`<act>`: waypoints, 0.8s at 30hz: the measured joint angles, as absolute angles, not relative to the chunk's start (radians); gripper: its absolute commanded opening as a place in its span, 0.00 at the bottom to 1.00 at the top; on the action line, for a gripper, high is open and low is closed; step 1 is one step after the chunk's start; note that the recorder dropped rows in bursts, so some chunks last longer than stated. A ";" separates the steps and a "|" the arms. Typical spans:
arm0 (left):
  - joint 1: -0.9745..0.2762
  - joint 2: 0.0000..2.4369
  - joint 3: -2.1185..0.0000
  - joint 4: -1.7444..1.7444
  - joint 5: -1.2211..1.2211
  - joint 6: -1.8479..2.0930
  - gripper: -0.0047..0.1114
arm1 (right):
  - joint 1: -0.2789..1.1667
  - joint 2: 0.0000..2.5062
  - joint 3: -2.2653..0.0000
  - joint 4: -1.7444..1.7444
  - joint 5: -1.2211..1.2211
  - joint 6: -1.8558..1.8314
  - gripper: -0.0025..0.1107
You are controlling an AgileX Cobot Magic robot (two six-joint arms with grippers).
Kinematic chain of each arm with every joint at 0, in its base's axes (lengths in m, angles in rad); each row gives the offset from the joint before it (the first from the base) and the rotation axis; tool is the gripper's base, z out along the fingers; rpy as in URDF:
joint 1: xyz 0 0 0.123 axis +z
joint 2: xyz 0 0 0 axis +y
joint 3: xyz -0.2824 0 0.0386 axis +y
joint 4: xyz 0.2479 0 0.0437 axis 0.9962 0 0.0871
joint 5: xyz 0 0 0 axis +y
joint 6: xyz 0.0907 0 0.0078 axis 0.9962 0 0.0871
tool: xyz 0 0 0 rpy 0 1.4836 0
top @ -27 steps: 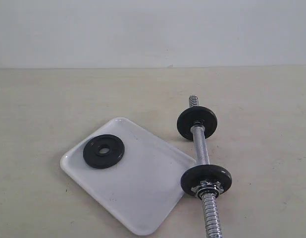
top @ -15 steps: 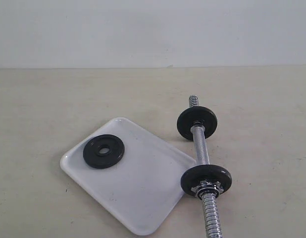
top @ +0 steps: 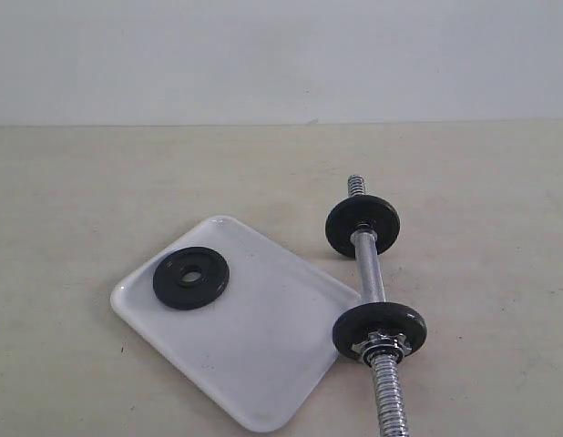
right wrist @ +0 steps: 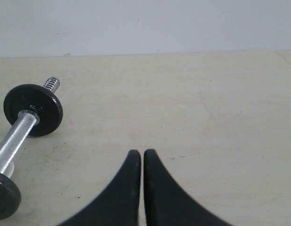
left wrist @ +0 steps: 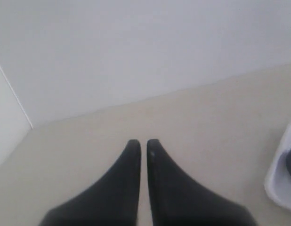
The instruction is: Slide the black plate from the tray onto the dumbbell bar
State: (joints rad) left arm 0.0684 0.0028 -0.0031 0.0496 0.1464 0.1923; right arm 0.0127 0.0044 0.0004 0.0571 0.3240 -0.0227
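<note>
The black plate point(top: 191, 278) lies flat in the far left part of the white tray point(top: 254, 364). Just right of the tray lies the dumbbell bar point(top: 371, 278), carrying a far black disc point(top: 362, 227) and a near black disc point(top: 380, 330) with a silver star nut point(top: 382, 344). Neither gripper shows in the exterior view. My left gripper point(left wrist: 143, 143) is shut and empty over bare table, with the tray's corner point(left wrist: 281, 176) at the frame's edge. My right gripper point(right wrist: 142, 153) is shut and empty, well apart from the bar point(right wrist: 16, 136) and its disc point(right wrist: 33, 109).
A beige tabletop point(top: 99, 200) spreads round the tray and bar, ending at a pale wall point(top: 281, 55) behind. The bar's threaded near end point(top: 391, 405) runs off the front of the exterior view.
</note>
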 measured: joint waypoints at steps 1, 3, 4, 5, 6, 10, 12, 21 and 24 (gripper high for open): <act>0.068 0.003 -0.003 0.052 0.089 0.194 0.08 | 0.013 0.004 0.000 0.057 0.324 -0.023 0.02; 0.068 0.003 -0.003 0.052 -0.019 0.196 0.08 | 0.013 0.004 0.000 0.057 0.324 -0.023 0.02; 0.068 0.003 -0.003 0.052 -0.078 0.196 0.08 | 0.013 0.004 0.000 0.052 0.324 -0.023 0.02; 0.068 0.003 -0.003 0.052 -0.123 0.196 0.08 | 0.013 0.004 0.000 0.050 0.324 -0.023 0.02; 0.068 0.003 -0.003 0.052 -0.177 0.196 0.08 | 0.013 0.004 0.000 0.045 0.324 -0.025 0.02; 0.068 0.003 -0.003 0.052 -0.349 0.198 0.08 | 0.013 0.004 0.000 0.033 0.324 -0.033 0.02; 0.068 0.003 -0.003 0.052 -0.394 0.198 0.08 | 0.013 0.004 0.000 0.033 0.319 -0.035 0.02; 0.068 0.003 -0.003 0.054 -0.491 0.174 0.08 | 0.013 0.004 0.000 0.085 -0.098 0.079 0.02; 0.068 0.001 -0.003 0.054 -0.591 0.160 0.08 | 0.013 0.004 0.000 0.164 -0.352 0.194 0.02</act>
State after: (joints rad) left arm 0.0684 0.0011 -0.0031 0.0537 -0.5914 0.1601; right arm 0.0127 0.0037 0.0004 0.1644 -0.3523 0.1944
